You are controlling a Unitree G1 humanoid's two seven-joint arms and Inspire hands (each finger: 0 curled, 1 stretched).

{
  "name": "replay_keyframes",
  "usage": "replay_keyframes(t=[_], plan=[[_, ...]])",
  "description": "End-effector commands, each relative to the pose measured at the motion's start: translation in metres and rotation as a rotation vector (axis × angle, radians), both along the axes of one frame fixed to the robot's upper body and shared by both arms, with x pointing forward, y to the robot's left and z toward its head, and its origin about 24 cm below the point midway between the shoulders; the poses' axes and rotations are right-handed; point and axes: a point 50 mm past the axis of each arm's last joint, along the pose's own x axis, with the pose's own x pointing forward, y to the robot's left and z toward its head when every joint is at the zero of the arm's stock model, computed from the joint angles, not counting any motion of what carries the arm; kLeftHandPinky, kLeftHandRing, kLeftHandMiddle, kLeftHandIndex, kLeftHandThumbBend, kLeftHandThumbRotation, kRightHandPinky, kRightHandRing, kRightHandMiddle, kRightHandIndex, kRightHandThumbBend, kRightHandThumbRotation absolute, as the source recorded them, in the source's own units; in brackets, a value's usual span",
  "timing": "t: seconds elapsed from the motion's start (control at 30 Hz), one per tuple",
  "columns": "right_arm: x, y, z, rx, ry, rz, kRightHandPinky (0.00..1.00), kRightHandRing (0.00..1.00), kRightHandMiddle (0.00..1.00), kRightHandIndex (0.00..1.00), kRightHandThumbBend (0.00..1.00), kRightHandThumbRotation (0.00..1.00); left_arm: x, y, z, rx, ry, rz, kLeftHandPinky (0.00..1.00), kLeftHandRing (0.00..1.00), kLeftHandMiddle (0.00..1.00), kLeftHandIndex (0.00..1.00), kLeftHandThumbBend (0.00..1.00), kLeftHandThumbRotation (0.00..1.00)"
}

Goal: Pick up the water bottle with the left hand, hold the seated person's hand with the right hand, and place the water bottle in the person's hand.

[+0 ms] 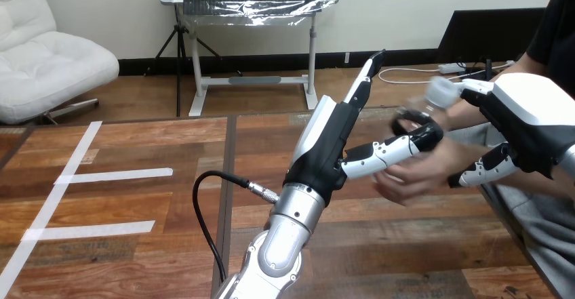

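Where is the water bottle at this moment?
In the head view, the water bottle is at the right side, above the person's hand, between the left hand and the right hand.

Left hand point(327, 143) open, fingers straight (arm raised from below); right hand point(529, 119) open beside the person's wrist point(462, 151).

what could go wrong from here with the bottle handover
The water bottle is tilted above the person's hand, and a firm grip there isn't evident, so it might drop. The left robot hand, fingers straight, is close beside it and could knock it. The right robot hand, open beside the person's wrist, might bump it.
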Motion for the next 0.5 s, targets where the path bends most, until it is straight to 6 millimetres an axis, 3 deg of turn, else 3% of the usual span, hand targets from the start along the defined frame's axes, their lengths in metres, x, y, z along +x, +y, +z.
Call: replay_keyframes(t=[0.0, 0.47], plan=[[-0.002, 0.005, 0.029, 0.030, -0.108, 0.019, 0.85, 0.91, 0.92, 0.86, 0.81, 0.00, -0.003, -0.006, 0.023, -0.083, -0.082, -0.015, 1.00, 1.00, 1.00, 1.00, 0.83, 0.61], [-0.021, 0.014, 0.041, 0.144, -0.135, 0.029, 0.87, 0.92, 0.92, 0.86, 0.74, 0.00, -0.006, 0.000, 0.023, -0.105, -0.087, 0.006, 0.95, 0.98, 1.00, 1.00, 0.75, 0.72]])
